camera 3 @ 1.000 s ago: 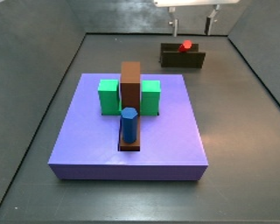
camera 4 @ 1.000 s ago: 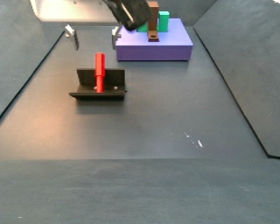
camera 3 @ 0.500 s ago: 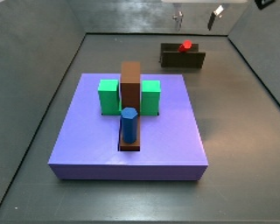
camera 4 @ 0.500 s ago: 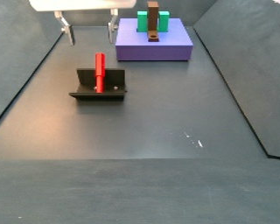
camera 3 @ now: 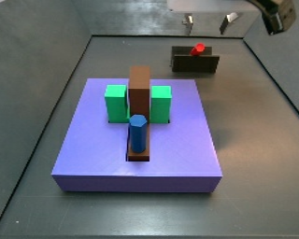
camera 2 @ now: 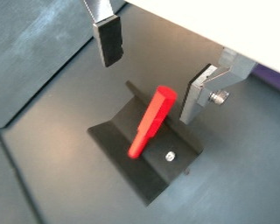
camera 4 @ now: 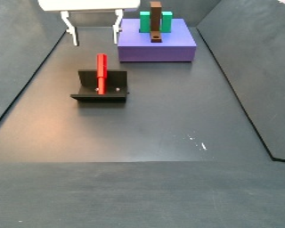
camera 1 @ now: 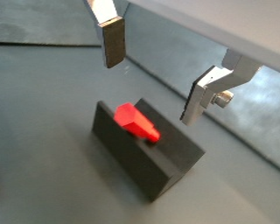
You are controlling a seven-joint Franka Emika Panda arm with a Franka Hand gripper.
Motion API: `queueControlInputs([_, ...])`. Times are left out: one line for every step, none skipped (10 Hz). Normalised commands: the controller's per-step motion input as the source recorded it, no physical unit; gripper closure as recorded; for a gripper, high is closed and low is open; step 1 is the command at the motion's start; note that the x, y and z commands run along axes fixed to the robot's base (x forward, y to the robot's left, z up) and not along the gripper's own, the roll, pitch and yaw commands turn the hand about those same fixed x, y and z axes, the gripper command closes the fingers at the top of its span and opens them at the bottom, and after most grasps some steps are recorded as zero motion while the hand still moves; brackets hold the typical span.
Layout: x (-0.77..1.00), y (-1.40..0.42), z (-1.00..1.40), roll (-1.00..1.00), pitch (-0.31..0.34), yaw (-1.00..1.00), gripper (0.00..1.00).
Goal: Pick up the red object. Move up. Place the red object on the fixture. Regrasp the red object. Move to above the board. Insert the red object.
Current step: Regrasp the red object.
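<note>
Wrist views show the gripper (camera 1: 154, 74) open, empty, above the red object (camera 2: 150, 122) on the fixture (camera 2: 143, 157).

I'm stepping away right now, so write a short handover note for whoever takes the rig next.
Tool: open, holding nothing, hanging above the fixture; its fingers are spread clear of the peg in both wrist views.
Red object: leaning on the fixture, not gripped.
Board: carries the green blocks, brown bar and blue peg.
Done: pick-up, lift, placement on the fixture.
Left: regrasp the red object, move above the board, insert it.
</note>
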Motion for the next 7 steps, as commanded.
queueControlInputs([0.0, 0.0, -0.05, 0.72, 0.177, 0.02, 0.0])
queueControlInputs([0.0, 0.0, -0.21, 0.56, 0.063, 0.06, 0.0])
queueControlInputs([0.09, 0.0, -0.19, 0.53, 0.069, 0.05, 0.0])
queueControlInputs([0.19, 0.0, -0.05, 0.43, 0.131, 0.01, 0.0])
queueControlInputs([0.14, 0.0, -0.07, 0.32, 0.111, 0.0, 0.0])
queueControlInputs([0.03, 0.0, -0.06, 0.23, 0.077, 0.01, 0.0])
queueControlInputs([0.0, 0.0, -0.03, 0.18, 0.003, 0.11, 0.0])
